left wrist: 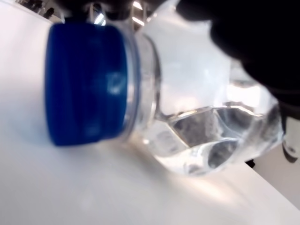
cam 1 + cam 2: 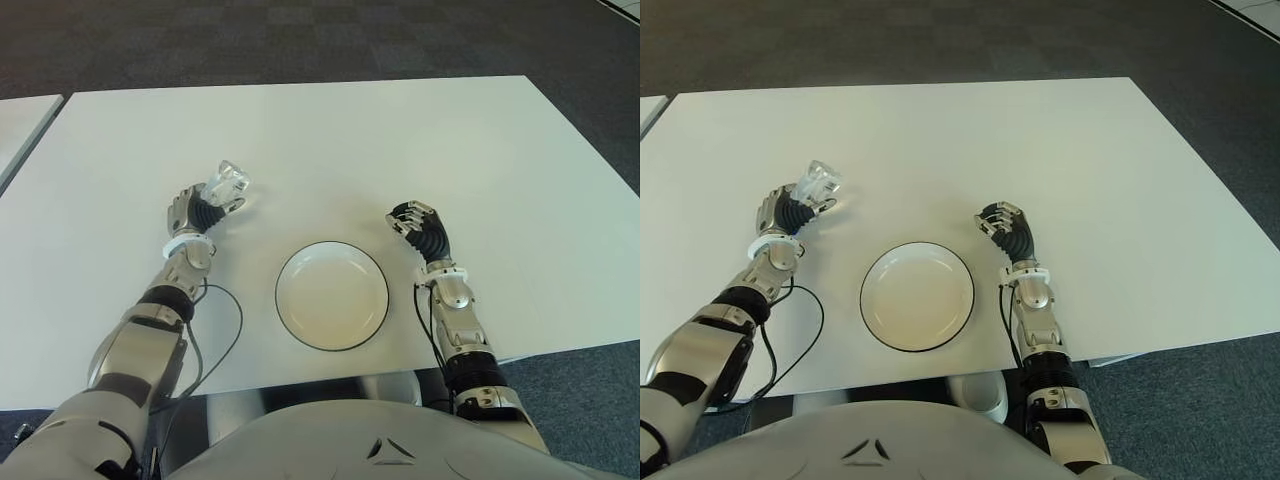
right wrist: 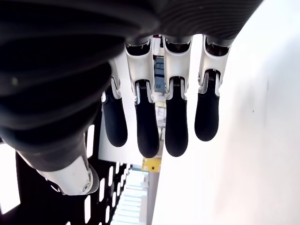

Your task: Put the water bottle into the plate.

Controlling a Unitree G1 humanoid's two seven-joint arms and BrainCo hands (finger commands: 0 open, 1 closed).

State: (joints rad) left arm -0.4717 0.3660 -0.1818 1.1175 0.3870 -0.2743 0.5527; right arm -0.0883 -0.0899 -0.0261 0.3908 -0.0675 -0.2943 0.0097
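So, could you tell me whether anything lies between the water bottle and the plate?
Nothing visible does. The left hand grips the water bottle, and only bare table separates it from the plate.

A white table (image 2: pixel 400 140) stands on dark checkered carpet (image 2: pixel 250 40), with a second white tabletop (image 2: pixel 20 120) just beside it.

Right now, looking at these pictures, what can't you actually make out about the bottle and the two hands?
- Water bottle: in the eye views the left hand covers part of it; the cap shows only in the left wrist view.
- Whether the bottle touches the table: unclear; the wrist view is blurred.
- Right hand, right of the plate: table contact can't be told.
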